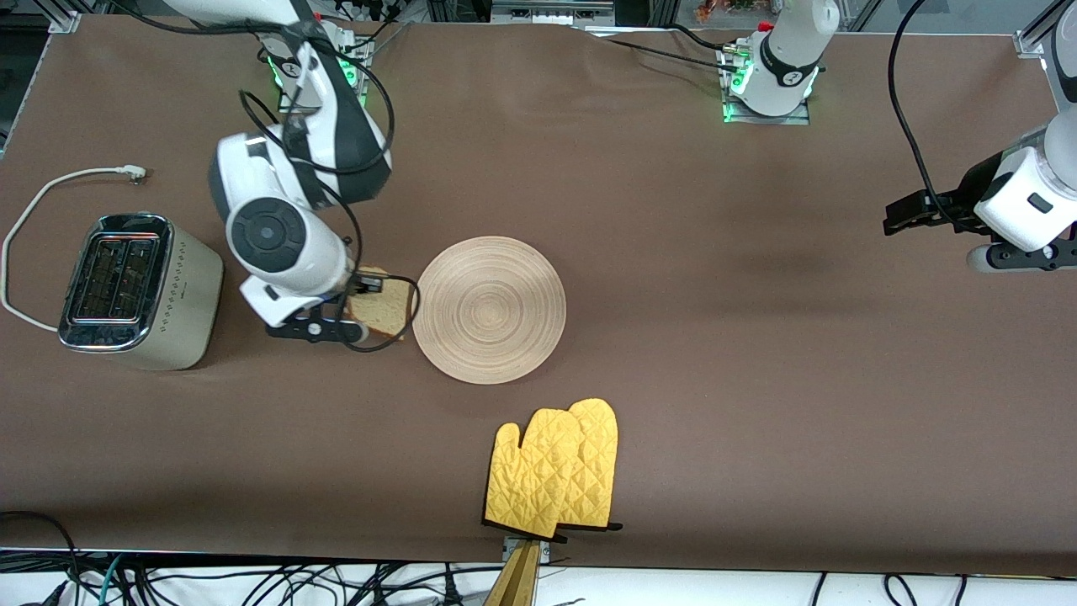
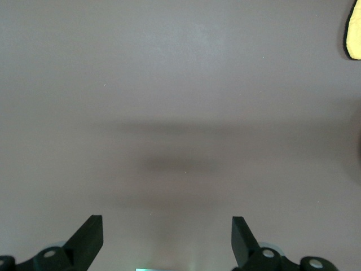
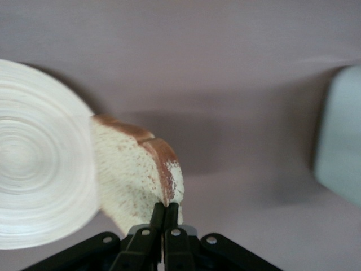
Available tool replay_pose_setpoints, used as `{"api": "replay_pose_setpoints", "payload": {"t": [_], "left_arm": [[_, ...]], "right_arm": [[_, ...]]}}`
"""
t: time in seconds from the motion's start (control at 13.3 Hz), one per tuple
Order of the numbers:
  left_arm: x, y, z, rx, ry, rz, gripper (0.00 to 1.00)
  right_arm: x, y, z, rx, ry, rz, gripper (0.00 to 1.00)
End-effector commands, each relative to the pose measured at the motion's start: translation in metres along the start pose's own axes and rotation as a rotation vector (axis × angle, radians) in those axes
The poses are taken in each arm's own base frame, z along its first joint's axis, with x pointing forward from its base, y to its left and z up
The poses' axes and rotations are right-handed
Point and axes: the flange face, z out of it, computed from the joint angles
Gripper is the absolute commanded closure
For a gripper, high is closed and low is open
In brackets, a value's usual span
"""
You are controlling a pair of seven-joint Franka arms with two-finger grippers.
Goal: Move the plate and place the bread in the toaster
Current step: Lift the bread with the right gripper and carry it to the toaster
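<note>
I see a brown counter point(image 1: 715, 353). The toaster point(image 1: 139, 290) stands at the right arm's end, its white cord point(image 1: 34, 219) trailing on the surface beside it. The plate point(image 1: 490, 309) lies near the middle. A pair of yellow oven mitts point(image 1: 555, 475) lies nearer to the front camera than the plate, at the counter's edge.

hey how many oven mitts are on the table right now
2: the two yellow oven mitts lie overlapping at the table edge nearest the front camera, nearer than the plate. None seem hidden.
</note>
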Motion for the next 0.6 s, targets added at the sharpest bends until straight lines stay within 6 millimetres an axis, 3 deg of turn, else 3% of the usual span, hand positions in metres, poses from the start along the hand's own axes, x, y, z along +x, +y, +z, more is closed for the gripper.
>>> {"api": "replay_pose_setpoints", "payload": {"t": [0.0,0.15,0.53], "left_arm": [[0.008,0.004,0.000,-0.017,0.009,-0.003,0.00],[0.015,0.004,0.005,-0.021,0.019,-0.030,0.00],[0.020,-0.003,0.011,-0.004,0.017,-0.071,0.00]], "right_arm": [[0.008,0.040,-0.020,-0.146,-0.020,-0.027,1.00],[0.017,0.090,-0.021,-0.241,-0.048,-0.042,1.00],[0.028,0.242,-0.018,-0.304,-0.155,-0.053,1.00]]}}
